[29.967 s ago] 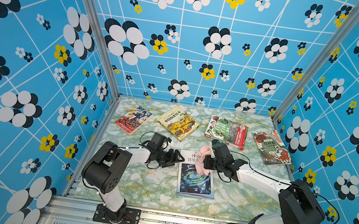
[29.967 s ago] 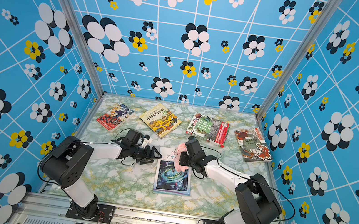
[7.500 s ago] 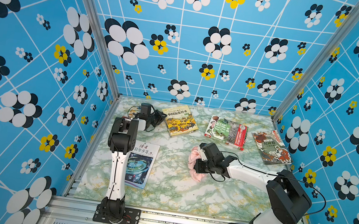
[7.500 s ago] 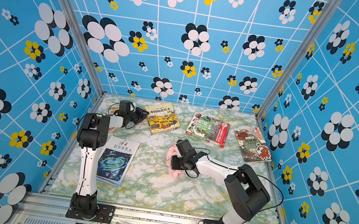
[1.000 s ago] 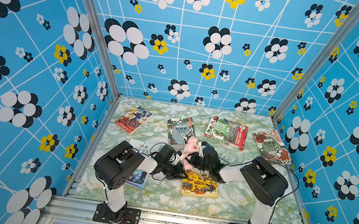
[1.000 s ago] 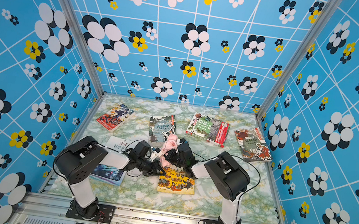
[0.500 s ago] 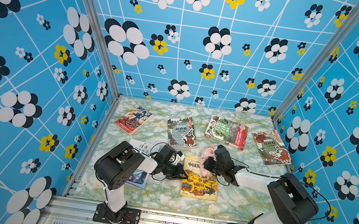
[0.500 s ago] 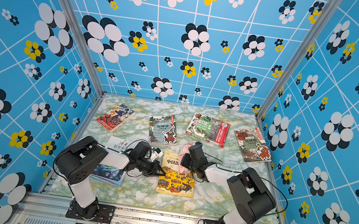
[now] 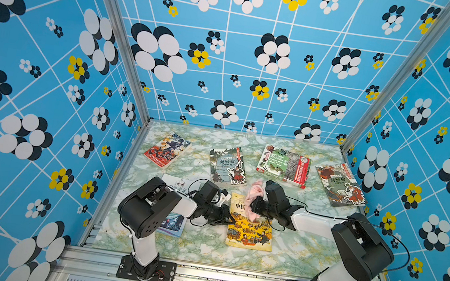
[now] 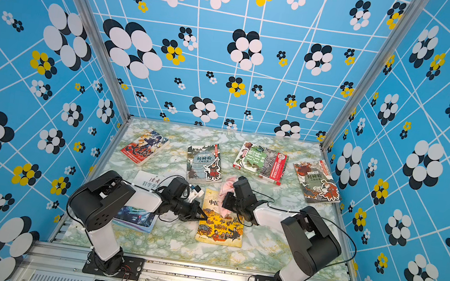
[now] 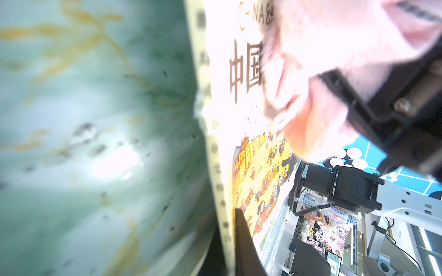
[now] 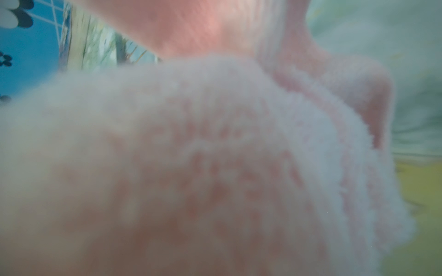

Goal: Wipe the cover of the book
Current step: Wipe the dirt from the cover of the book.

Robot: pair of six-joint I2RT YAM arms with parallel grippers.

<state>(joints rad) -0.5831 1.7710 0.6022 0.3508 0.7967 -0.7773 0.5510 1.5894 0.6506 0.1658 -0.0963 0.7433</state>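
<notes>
Cloth [image 12: 215, 155] fills right wrist view

A yellow book [image 9: 250, 230] lies flat on the green marbled desk [image 9: 202, 248], near the middle. The left gripper [image 9: 230, 220] reaches in from the left, its jaws closed to a point at the book's left edge. The right gripper [image 9: 252, 206] comes from the right, jaws clamped on a pink cloth [image 9: 256, 190] that rests on the far part of the cover. Along the far side lie a red book [image 9: 167, 149], a grey book [image 9: 227, 165], a green and red book [image 9: 283, 165] and a dark book [image 9: 340, 184]
</notes>
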